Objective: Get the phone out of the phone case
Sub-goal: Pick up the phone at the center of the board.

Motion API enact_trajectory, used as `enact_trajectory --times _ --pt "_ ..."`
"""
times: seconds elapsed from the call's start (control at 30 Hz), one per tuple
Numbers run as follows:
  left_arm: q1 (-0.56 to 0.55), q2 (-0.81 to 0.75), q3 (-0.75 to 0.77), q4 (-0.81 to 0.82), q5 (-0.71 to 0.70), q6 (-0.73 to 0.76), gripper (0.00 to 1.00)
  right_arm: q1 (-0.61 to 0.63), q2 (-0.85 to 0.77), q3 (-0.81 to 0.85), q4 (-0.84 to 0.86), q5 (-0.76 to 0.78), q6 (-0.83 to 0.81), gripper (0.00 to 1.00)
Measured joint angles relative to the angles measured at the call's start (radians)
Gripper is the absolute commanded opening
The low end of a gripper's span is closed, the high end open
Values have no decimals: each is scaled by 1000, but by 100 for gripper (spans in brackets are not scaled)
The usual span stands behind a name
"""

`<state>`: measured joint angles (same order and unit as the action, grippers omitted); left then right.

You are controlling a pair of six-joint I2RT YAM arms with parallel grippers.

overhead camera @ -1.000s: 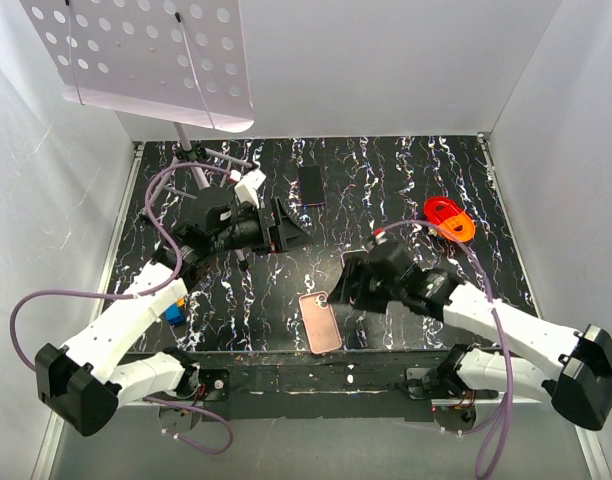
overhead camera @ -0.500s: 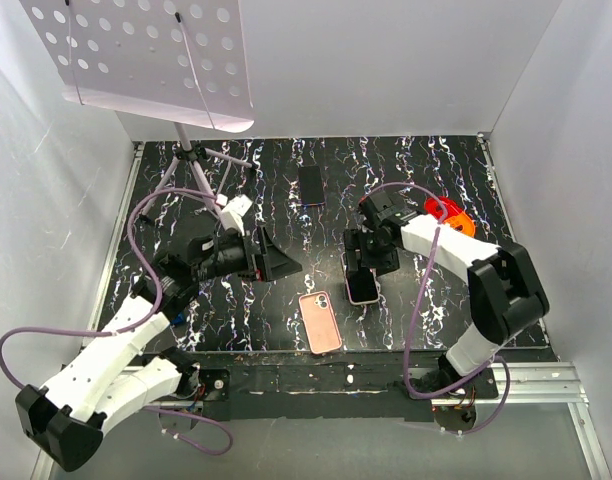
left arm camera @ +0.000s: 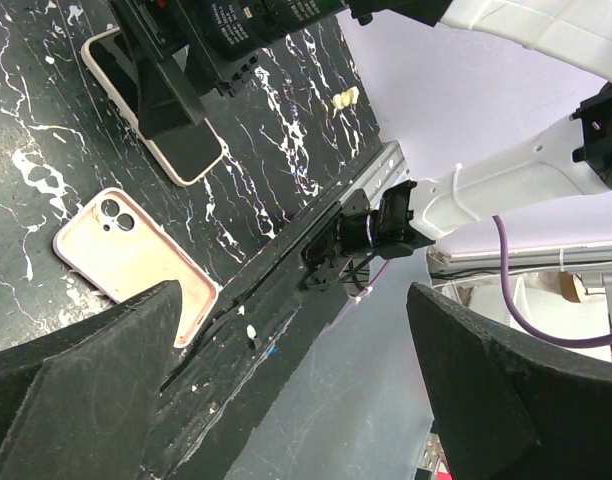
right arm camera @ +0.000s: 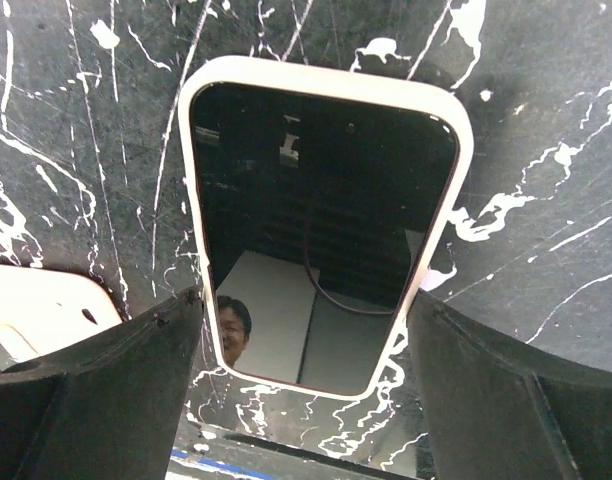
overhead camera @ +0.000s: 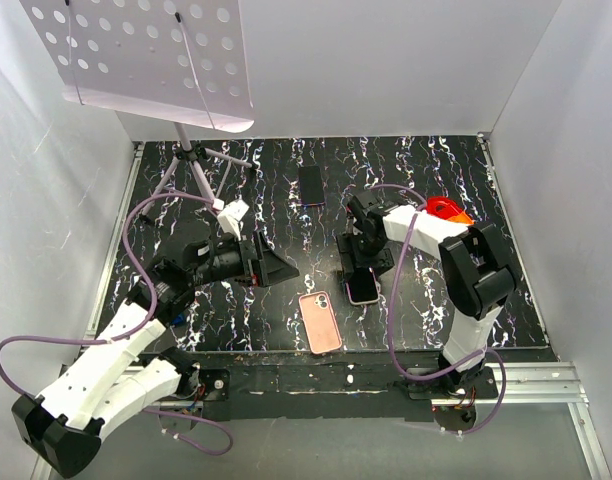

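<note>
A phone (overhead camera: pixel 362 288) in a pale pink-white case lies screen up on the black marbled table; it also shows in the right wrist view (right arm camera: pixel 321 230) and the left wrist view (left arm camera: pixel 164 118). My right gripper (overhead camera: pixel 358 262) is open right over it, and its fingers (right arm camera: pixel 96 400) stand on either side of the phone's near end (right arm camera: pixel 306 335) without clamping it. A pink phone-shaped piece with a camera cutout (overhead camera: pixel 320 322) lies just to the left in front; I cannot tell whether it is an empty case. My left gripper (overhead camera: pixel 271 265) is open and empty above the table (left arm camera: pixel 296 370).
A dark phone (overhead camera: pixel 311 185) lies at the back middle. An orange-red object (overhead camera: pixel 446 211) sits at the back right. A tripod (overhead camera: pixel 191 160) with a perforated white board (overhead camera: pixel 146 50) stands at the back left. The table's front rail (left arm camera: pixel 316 250) runs below the left gripper.
My right arm turned and came down to the cased phone. My left gripper drew back toward the front left.
</note>
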<state>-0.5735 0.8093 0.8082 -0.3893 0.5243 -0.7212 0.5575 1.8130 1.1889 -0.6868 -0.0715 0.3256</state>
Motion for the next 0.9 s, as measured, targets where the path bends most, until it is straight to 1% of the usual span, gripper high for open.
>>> enact_trajectory --times 0.17,0.37,0.43,0.47,0.53,0.57,0.63,0.77,0.83,0.87,0.9 --pt "0 7 0 0 0 0 96 25 31 33 -31 29 25 88" --pt "0 23 0 -2 -1 0 96 78 98 104 -105 159 121 88" --pt "0 27 0 -6 -7 -3 96 96 100 105 -116 177 153 84" --pt "0 29 0 -10 -14 -5 96 100 100 105 -119 177 166 81" --pt "0 34 0 -27 -37 -15 95 106 101 105 -122 178 182 67" --pt "0 38 0 -37 -50 -22 95 106 100 103 -122 177 185 56" --pt "0 49 1 -60 -75 -39 95 106 96 97 -118 176 186 41" --pt "0 79 0 -95 -107 -97 92 107 35 27 -48 188 183 20" --pt "0 85 -6 -97 -116 -134 90 114 -6 -22 6 195 174 5" --pt "0 83 -14 -93 -119 -153 89 119 -28 -46 30 198 168 1" --pt "0 79 -27 -84 -122 -174 88 124 -52 -72 55 202 163 1"
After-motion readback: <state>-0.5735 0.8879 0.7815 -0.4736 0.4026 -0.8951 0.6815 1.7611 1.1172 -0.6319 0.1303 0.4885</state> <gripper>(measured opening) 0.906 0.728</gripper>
